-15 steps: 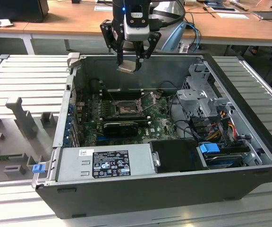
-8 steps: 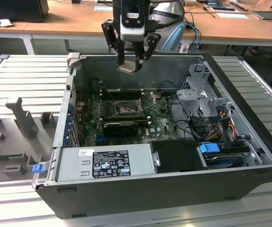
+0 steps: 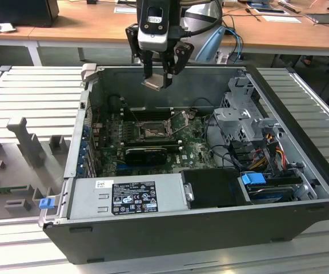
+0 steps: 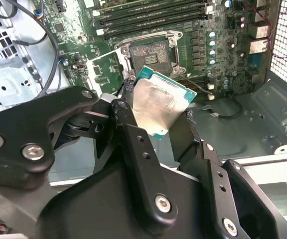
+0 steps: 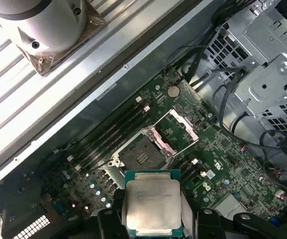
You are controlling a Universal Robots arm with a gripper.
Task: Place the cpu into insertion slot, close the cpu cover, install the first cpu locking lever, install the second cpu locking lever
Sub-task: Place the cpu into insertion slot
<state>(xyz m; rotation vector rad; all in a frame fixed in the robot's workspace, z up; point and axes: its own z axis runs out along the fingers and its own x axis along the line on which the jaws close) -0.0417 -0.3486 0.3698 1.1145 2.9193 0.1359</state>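
Hanging in the upper middle of the exterior view, the cpu (image 3: 153, 83) sits tilted between the black fingers of the gripper (image 3: 159, 79), which is clenched on it by two opposite edges. It is held well above the floor of the open computer case (image 3: 170, 231) and touches nothing else. In both wrist views its dull silver top faces the camera, framed by a thin green border.

The insertion slot (image 3: 153, 132) lies below it near the centre of the exterior view, set in the green circuit board (image 3: 197, 151). The slot's dark square is exposed and well apart from the chip. In the first wrist view the cpu cover (image 5: 186, 122) stands swung open just beside the slot. It is attached along one edge, and green board shows through its large cut-out.

Long black memory slots (image 4: 148, 15) run alongside the socket. In the exterior view a long black card (image 3: 144, 154) lies just below the slot. A grey power supply (image 3: 127, 195) with a printed label fills the case's lower part toward the exterior view's left. A metal drive cage (image 3: 241, 114) with coloured cables stands at the exterior view's right.

The case rests on a grey ribbed surface (image 3: 33, 91). A wooden table (image 3: 84, 23) crosses the top of the exterior view.
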